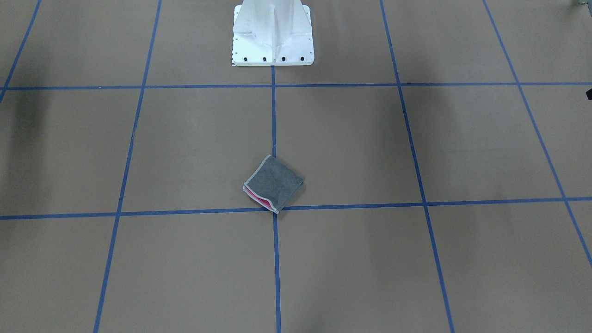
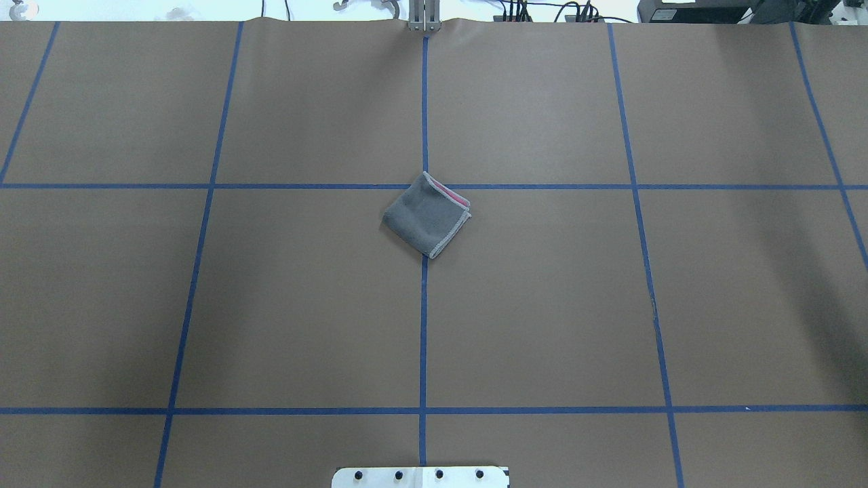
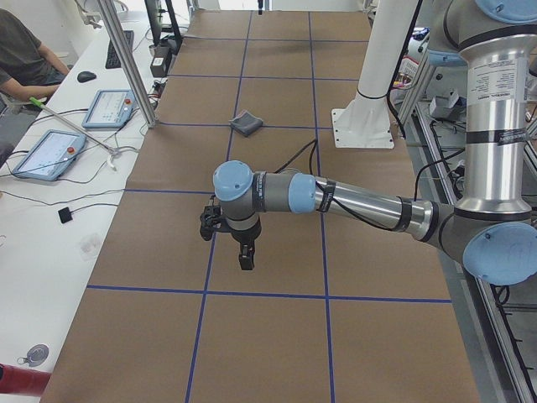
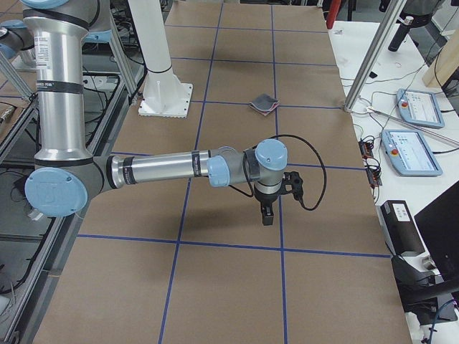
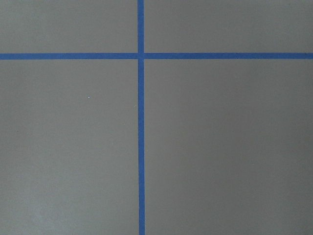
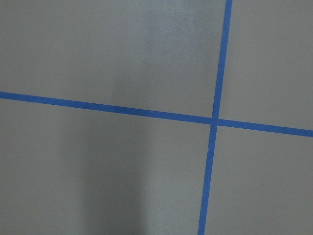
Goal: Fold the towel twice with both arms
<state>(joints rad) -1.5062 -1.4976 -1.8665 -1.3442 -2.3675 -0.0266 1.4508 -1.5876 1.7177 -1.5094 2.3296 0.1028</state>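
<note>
The towel (image 1: 273,184) lies folded into a small square at the middle of the table, dark grey face out, with a pink strip showing along one edge. It also shows in the overhead view (image 2: 427,215) and small in both side views (image 3: 246,124) (image 4: 264,103). My left gripper (image 3: 243,256) hangs fingers down over the table's left end, far from the towel. My right gripper (image 4: 267,215) hangs the same way over the right end. I cannot tell whether either is open or shut. Neither holds anything that I can see. Both wrist views show only brown paper and blue tape.
The white pedestal (image 1: 273,41) stands at the robot's side of the table. Blue tape lines (image 2: 424,325) divide the brown surface. Control tablets (image 3: 46,155) (image 4: 412,150), cables and metal posts (image 3: 126,59) line the operators' side, where a seated person (image 3: 25,59) is.
</note>
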